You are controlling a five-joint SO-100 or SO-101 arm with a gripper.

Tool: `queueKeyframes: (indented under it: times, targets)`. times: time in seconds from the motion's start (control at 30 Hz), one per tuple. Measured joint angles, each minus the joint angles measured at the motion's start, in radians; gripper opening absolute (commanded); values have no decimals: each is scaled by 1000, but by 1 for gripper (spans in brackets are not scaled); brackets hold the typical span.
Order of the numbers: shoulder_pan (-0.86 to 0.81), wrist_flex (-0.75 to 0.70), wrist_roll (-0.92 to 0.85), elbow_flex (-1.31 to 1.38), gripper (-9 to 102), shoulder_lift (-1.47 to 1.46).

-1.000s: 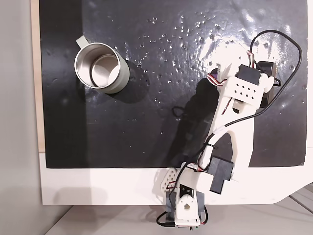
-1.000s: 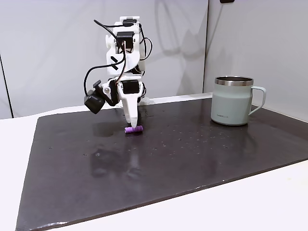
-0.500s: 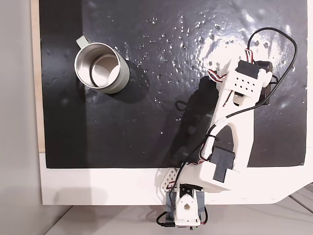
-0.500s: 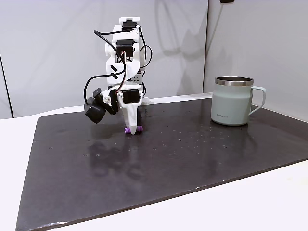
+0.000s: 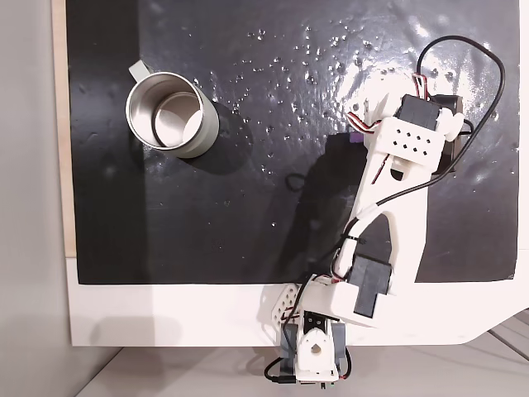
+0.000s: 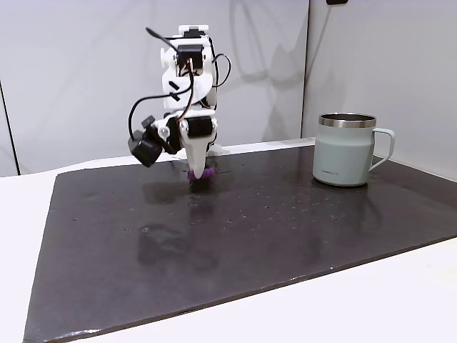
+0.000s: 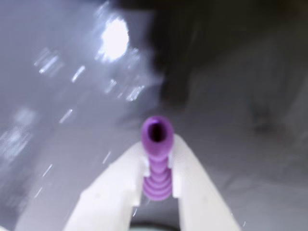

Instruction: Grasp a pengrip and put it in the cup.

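Purple pengrip (image 7: 156, 161) is clamped between the white fingers (image 7: 120, 187) of the gripper (image 7: 157, 163) in the wrist view, ribbed body pinched, open end poking out past the tips. In a fixed view from the side the pengrip (image 6: 202, 172) is seen at the gripper (image 6: 198, 170) tip, apparently just off the black mat (image 6: 285, 221). The cup (image 6: 346, 149) stands well apart on the mat, upright, nothing seen in it from above (image 5: 172, 114).

Risks, as judged: the grip is small and held along its length, so it could be squeezed out or rotated during the carry; a low pass could clip the cup rim or handle; an off-centre release could bounce off the rim.

From above, the gripper is hidden under the arm; only a purple sliver (image 5: 355, 137) is made out. The wrist view is motion-blurred, so mat clearance cannot be confirmed.
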State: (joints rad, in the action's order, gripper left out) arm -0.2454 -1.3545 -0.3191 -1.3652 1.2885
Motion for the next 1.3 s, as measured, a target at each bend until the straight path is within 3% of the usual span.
queueKeyframes:
  times: [0.33,0.67,1.07,1.3]
  targets:
    - [28,-301,26,291,0,163]
    - [97,-327,26,311,0,365]
    - [535,-327,98,311,0,436]
    - [713,-327,195,474,0,256]
